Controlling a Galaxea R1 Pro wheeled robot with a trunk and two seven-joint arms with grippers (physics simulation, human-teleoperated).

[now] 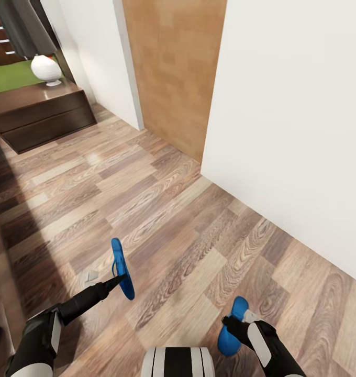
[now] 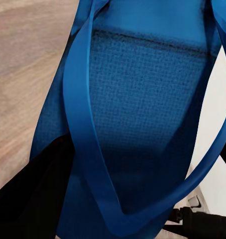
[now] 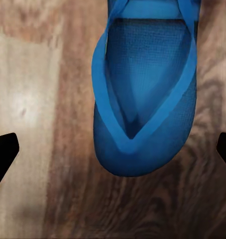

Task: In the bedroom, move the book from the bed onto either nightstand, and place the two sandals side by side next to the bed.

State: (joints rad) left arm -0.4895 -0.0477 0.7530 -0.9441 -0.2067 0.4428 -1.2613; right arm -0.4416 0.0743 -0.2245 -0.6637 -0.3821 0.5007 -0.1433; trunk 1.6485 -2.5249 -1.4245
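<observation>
Left gripper [image 1: 118,280] pinches left sandal [image 1: 121,267] edge-on, may slip; right gripper [image 1: 231,320] fingers wide over right sandal [image 1: 231,327].

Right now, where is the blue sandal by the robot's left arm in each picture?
Head view: left sandal on edge, lower left, at left gripper.
Left wrist view: it spans the frame, close up.
Right wrist view: that is the other sandal.
Shared landmark: wood-plank floor.

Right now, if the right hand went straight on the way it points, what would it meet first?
Probably the blue sandal directly ahead of the right hand, then the wood-plank floor; depth between them is unclear.
</observation>
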